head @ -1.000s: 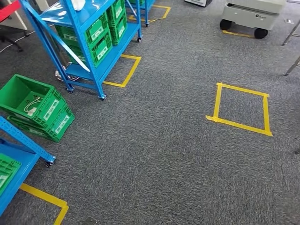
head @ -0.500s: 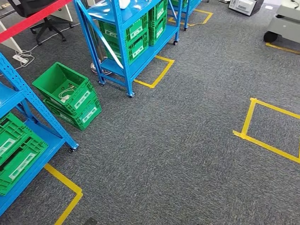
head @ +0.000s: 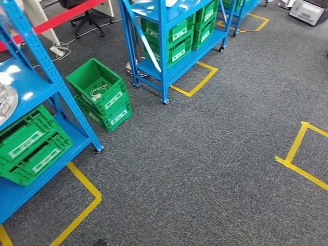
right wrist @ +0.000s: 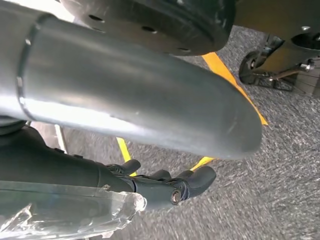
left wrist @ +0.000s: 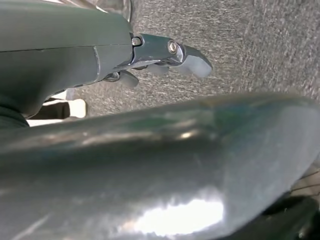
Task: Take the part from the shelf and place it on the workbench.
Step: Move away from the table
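Note:
A blue shelf [head: 50,77] stands at the left of the head view. On its middle board, at the picture's edge, lies a silvery part [head: 5,102], partly cut off. My left hand [left wrist: 158,55] hangs over the grey carpet with its fingers stretched out and nothing in them. My right hand [right wrist: 166,185] also hangs over the carpet, its dark fingers straight. Crinkled clear plastic [right wrist: 75,215] lies against that hand. I cannot tell whether the hand holds it.
Green crates [head: 31,146] sit on the near shelf's bottom board, and two stacked green crates [head: 101,95] stand on the floor beside it. A second blue shelf [head: 166,46] with crates stands further back. Yellow tape [head: 83,205] marks squares on the carpet.
The camera has swung to the left, so the whole scene slides right. More of the near shelf, with the silvery part, has come into the picture, and the taped square has moved to the right edge.

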`<control>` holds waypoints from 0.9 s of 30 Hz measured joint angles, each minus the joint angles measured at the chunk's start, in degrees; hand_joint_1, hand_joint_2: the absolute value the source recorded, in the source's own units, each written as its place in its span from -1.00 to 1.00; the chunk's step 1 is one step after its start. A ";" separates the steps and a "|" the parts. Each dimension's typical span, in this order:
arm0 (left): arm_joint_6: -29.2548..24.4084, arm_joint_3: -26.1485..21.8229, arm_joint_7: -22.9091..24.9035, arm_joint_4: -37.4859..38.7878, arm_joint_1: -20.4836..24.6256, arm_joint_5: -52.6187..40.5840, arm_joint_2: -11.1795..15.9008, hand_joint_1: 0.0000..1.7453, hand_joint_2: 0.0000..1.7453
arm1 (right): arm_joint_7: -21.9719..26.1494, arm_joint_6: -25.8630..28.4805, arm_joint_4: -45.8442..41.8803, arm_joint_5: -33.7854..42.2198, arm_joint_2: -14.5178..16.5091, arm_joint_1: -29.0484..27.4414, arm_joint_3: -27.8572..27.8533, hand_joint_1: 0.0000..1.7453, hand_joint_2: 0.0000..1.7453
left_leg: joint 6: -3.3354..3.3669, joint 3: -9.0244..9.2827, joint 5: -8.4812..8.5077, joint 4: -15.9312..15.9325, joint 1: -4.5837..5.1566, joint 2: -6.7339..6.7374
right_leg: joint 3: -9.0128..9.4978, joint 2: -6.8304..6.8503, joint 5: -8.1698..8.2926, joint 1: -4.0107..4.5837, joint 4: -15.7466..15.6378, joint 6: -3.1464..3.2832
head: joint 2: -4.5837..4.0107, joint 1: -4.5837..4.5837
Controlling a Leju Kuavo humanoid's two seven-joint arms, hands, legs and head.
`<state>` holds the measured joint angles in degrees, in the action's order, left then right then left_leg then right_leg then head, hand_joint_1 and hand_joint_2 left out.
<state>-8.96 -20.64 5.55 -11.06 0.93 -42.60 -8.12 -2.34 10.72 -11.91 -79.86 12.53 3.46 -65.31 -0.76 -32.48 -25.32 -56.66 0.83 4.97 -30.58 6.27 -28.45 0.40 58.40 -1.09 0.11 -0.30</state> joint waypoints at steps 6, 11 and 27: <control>0.06 -0.12 -0.01 0.00 -0.19 -0.06 -0.02 -1.00 -1.00 | 0.10 0.04 0.00 0.01 -0.01 0.18 0.08 -1.00 -1.00 | 1.61 0.06 0.67 0.65 -0.79 -4.56 | -3.26 -4.69 -5.28 -0.42 8.67 -1.66 | 0.00 0.63; 0.24 -0.14 -0.01 0.00 -0.34 -0.09 -0.09 -1.00 -1.00 | 0.06 0.06 0.00 0.16 -0.03 -0.11 0.11 -1.00 -1.00 | 1.57 0.09 0.79 0.54 -0.96 -8.97 | -5.95 -6.73 -3.72 -0.73 11.94 -1.93 | 0.00 0.84; 0.36 -0.16 -0.11 0.02 -0.60 -0.41 -0.10 -1.00 -1.00 | 0.37 0.19 0.04 0.50 0.01 -0.14 0.13 -1.00 -1.00 | -1.36 -4.77 -2.00 -9.21 -0.99 -4.00 | -0.43 -2.24 0.52 -0.86 0.08 0.82 | 0.00 -0.09</control>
<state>-8.61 -20.80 5.44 -11.04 0.33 -43.01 -8.23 -1.98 10.91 -11.87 -79.36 12.55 3.33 -65.18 -2.12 -37.25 -27.32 -65.86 -0.16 0.97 -31.01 4.03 -27.93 -0.46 58.48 -0.27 0.11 -0.38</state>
